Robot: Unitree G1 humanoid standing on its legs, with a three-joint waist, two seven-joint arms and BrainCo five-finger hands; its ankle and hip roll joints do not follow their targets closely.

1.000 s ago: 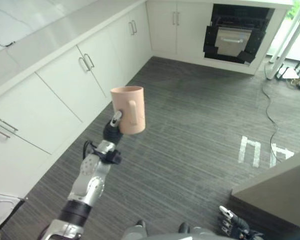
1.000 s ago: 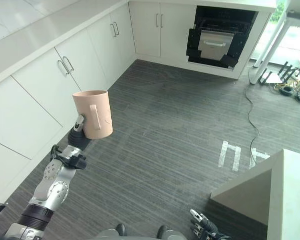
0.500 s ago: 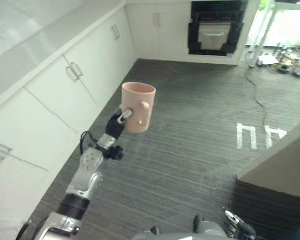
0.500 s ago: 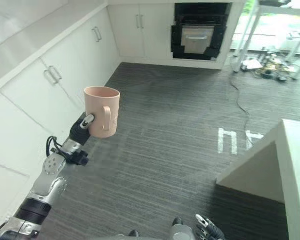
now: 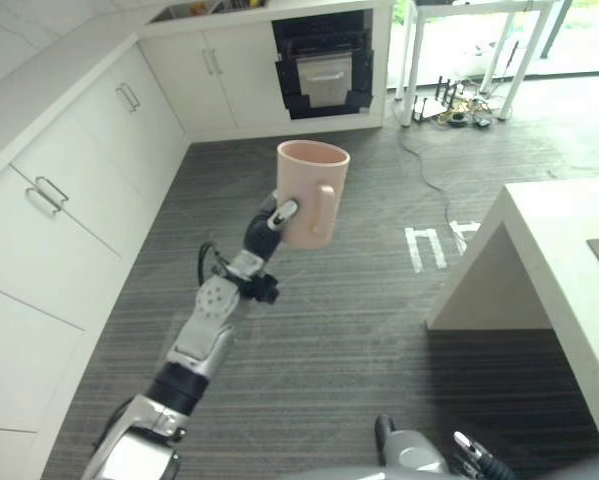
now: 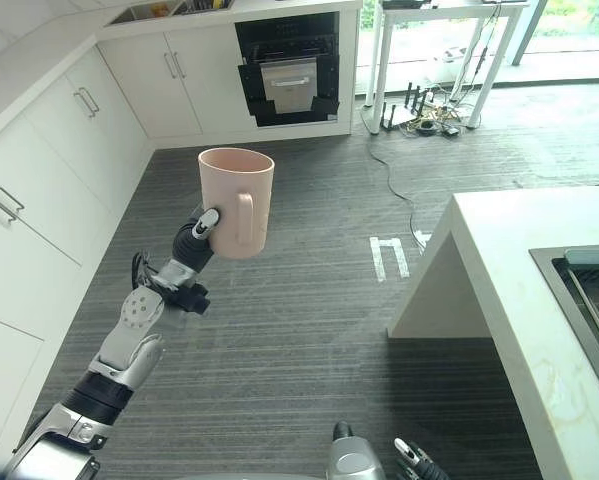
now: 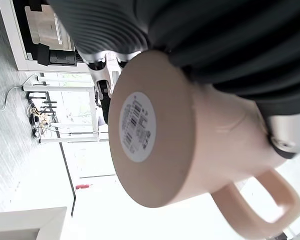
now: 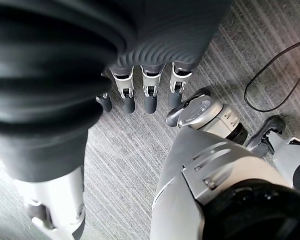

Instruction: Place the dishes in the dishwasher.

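One pale pink ceramic mug point(image 5: 313, 193) is held upright above the dark striped floor point(image 5: 359, 300), centre of the frame in the left eye view, handle turned toward the camera. The left hand point(image 5: 269, 222) is clamped on the mug's wall beside the handle, thumb across the near side. The right hand point(image 8: 144, 90) hangs low with fingers straight and relaxed, holding nothing.

Handling, as judged: the mug is rigid, glazed and probably slippery, fairly light when empty, and breakable if dropped on the hard floor. A grip around the body, as here, or through the handle looks suitable; a firm hold is advised during walking.

The black open dishwasher point(image 5: 324, 65) is seen in the white cabinet run point(image 5: 79, 150) at upper centre, well apart from the mug.

The left wrist view shows the mug's flat base with a round white sticker point(image 7: 138, 127), hidden in the eye views. The eye views give the mug's open rim and the route ahead.
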